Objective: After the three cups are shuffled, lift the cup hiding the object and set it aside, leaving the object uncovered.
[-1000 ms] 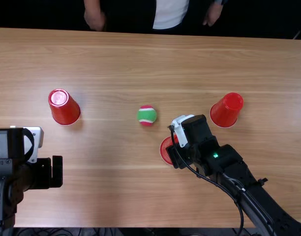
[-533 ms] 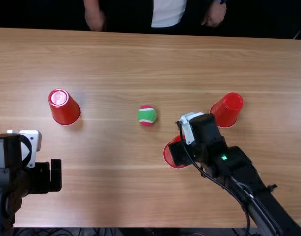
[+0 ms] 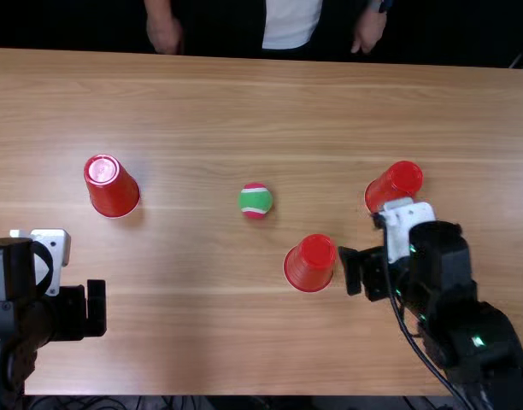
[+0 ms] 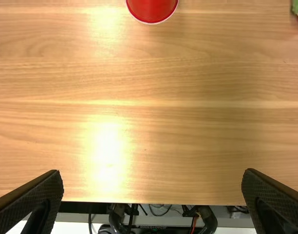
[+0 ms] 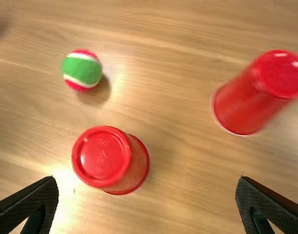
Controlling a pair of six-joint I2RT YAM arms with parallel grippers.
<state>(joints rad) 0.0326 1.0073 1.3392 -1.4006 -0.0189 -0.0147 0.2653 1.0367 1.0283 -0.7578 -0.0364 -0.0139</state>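
- Three red cups stand mouth-down on the wooden table (image 3: 244,94), and there is one ball.
- The left cup (image 3: 112,186) stands well apart from the others, on the left side.
- The right cup (image 3: 393,190) stands on the right side, beyond the right arm's wrist.
- The middle cup (image 3: 310,262) stands between those two but closer to the table's near edge.
- The ball (image 3: 255,200) – green with red bands – lies uncovered on the bare wood. It is near the middle cup, just beyond it and to its left, and touches no cup.
- There are two grippers, one on each arm.
- The right gripper (image 3: 357,271) hangs well above the cups, to the right of the middle cup. Its wrist view shows the fingers spread wide; they pinch nothing and touch nothing.
- The left gripper (image 4: 150,174) hangs over the table's near edge on the left side, well short of the left cup. Its fingers are also spread wide – nothing lies between them.
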